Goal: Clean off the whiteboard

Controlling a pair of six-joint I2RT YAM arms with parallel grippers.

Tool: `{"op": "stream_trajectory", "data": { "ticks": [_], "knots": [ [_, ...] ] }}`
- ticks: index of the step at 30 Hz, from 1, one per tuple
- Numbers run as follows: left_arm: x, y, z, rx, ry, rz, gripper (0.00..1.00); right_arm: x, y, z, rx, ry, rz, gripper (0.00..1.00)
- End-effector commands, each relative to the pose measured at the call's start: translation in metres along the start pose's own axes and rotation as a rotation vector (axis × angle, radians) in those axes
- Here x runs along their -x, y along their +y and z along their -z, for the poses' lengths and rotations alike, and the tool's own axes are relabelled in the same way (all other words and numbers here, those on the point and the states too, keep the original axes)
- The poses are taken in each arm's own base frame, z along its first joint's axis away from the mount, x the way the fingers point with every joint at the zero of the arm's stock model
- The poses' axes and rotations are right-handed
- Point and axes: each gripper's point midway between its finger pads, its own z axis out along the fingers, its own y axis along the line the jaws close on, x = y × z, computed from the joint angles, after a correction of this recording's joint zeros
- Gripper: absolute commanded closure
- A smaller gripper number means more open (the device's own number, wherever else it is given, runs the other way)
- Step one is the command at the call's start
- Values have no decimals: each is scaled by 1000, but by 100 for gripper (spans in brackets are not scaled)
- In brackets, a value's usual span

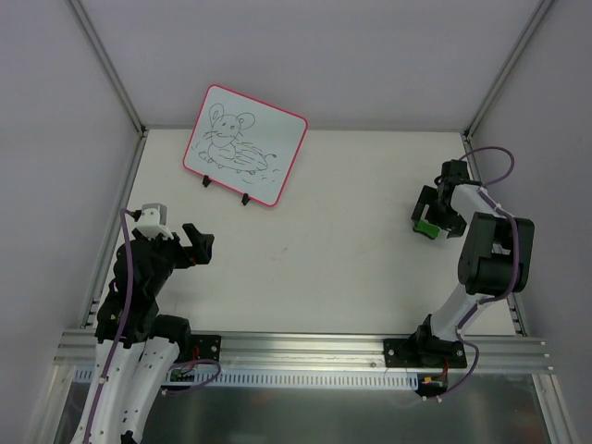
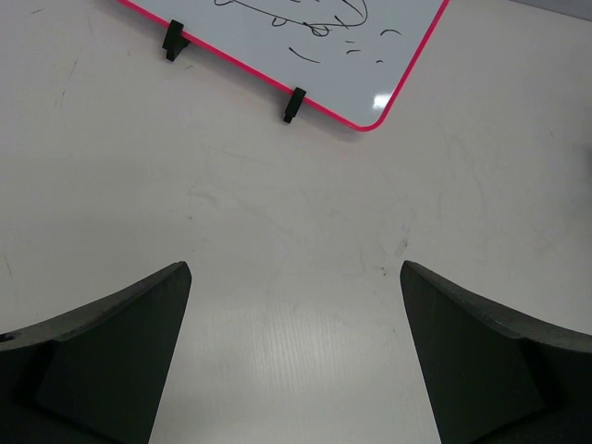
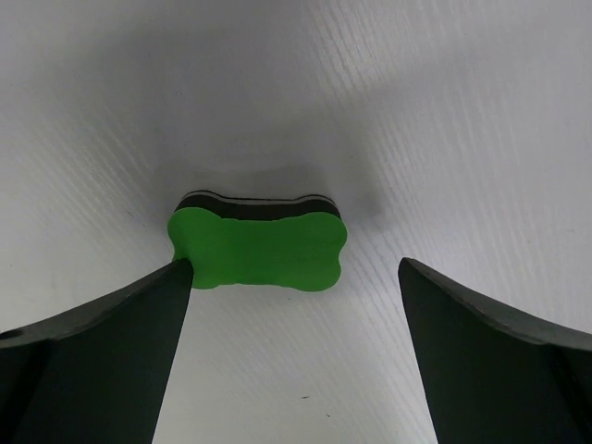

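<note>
The whiteboard [image 1: 245,143], white with a pink-red rim and a black mouse drawing, leans on a black-footed stand at the back left; its lower corner shows in the left wrist view [image 2: 370,55]. A green bone-shaped eraser [image 3: 256,250] with a black underside lies on the table at the right [image 1: 426,227]. My right gripper [image 3: 294,268] is open just above the eraser, its left finger [image 3: 139,333] touching or nearly touching the eraser's left end. My left gripper [image 2: 296,268] is open and empty at the left [image 1: 199,246], well in front of the board.
The stand's two black feet [image 2: 294,104] stick out under the board's lower edge. Grey walls and metal frame posts [image 1: 111,69] close the table at back and sides. A metal rail [image 1: 305,347] runs along the near edge.
</note>
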Motion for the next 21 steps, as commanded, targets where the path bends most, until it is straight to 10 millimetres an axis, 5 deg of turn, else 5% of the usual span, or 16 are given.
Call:
{"op": "stream_trajectory", "data": {
  "ticks": [1, 16, 21],
  "knots": [
    [7, -4, -1, -23, -34, -19, 1, 18, 8, 3, 30, -48, -38, 1],
    [5, -5, -2, -27, -26, -16, 1, 30, 15, 28, 47, -153, -150, 1],
    [5, -6, -2, -30, -23, -15, 1, 27, 15, 20, 32, -128, -183, 1]
  ]
}}
